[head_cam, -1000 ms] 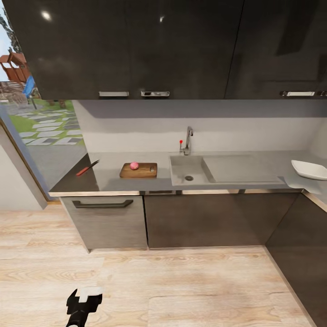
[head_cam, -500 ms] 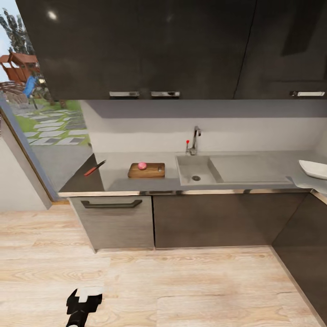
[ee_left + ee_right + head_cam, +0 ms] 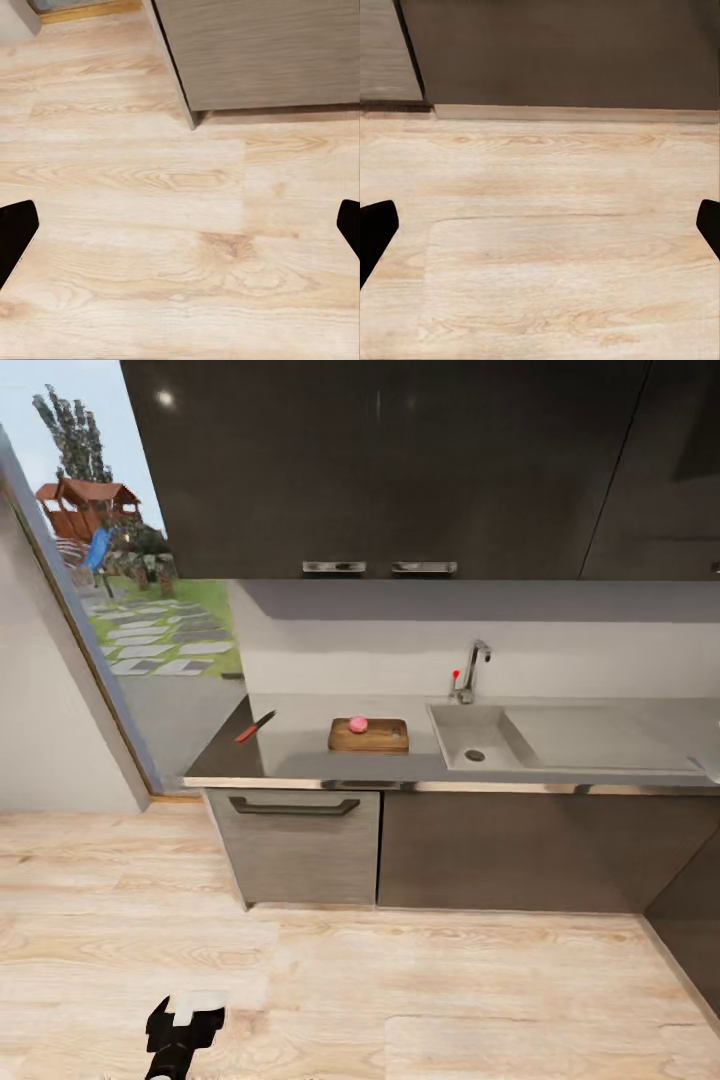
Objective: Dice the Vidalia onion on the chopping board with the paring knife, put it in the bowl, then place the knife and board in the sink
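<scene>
The Vidalia onion sits whole on the chopping board, near the countertop's front edge, just beside the sink. The paring knife lies apart at the countertop's left end, its blade pointing toward the wall. Both the left gripper and right gripper hang spread and empty over the floor. A careless reach could knock the knife off, or roll the onion from the board.

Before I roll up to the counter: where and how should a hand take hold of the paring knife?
Grip the red handle of the paring knife, coming down from above. It lies flat on the countertop near the left end, apart from the chopping board. It lies at a slant, handle toward the front edge and dark blade pointing toward the wall, so the handle is probably the nearer, safer part.
</scene>
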Tool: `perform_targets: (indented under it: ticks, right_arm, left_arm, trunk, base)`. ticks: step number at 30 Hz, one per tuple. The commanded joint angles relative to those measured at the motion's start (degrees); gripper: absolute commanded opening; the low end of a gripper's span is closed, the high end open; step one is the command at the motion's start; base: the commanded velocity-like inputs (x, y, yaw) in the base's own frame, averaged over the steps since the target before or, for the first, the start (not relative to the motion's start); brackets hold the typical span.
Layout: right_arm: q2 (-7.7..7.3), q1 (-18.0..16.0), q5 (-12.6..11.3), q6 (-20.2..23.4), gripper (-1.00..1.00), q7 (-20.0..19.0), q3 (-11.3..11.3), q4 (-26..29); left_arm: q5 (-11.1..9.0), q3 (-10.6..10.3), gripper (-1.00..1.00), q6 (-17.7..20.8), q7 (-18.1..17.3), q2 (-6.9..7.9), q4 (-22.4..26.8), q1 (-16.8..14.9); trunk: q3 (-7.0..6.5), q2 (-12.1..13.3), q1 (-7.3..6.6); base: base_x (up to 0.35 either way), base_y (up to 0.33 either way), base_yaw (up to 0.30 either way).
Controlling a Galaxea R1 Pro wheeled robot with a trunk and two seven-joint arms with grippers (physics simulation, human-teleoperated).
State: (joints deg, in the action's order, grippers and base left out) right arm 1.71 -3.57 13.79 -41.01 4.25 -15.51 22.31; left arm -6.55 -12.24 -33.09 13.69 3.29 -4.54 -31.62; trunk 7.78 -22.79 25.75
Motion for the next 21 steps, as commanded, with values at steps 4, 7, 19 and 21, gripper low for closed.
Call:
perform_targets:
  ticks: [4, 7, 19, 21]
  right_arm:
    - [0.04, 0.0, 0.6, -0.1, 1.0, 0.4, -0.2, 0.0]
    - [0.04, 0.0, 0.6, -0.1, 1.0, 0.4, -0.2, 0.0]
    - [-0.04, 0.0, 0.5, -0.1, 1.0, 0.4, -0.2, 0.0]
    - [-0.04, 0.0, 0.5, -0.1, 1.0, 0.4, -0.2, 0.0]
  left_arm:
    - [-0.6, -0.5, 1.0, -0.3, 0.0, -0.03, -0.2, -0.1]
    - [-0.6, -0.5, 1.0, -0.3, 0.0, -0.07, -0.2, -0.1]
    - [-0.6, -0.5, 1.0, 1.9, -0.1, -0.12, -0.2, -0.1]
    - [-0.6, -0.5, 1.0, 2.0, -0.1, -0.12, -0.2, -0.1]
  trunk:
    - [0.12, -0.1, 0.04]
    - [0.12, -0.1, 0.04]
    - [-0.1, -0.1, 0.04]
    - [-0.21, -0.1, 0.04]
  base:
    - [0.035, 0.19, 0.225]
    - [0.014, 0.046, 0.069]
    - [0.005, -0.001, -0.037]
    - [0.085, -0.096, -0.176]
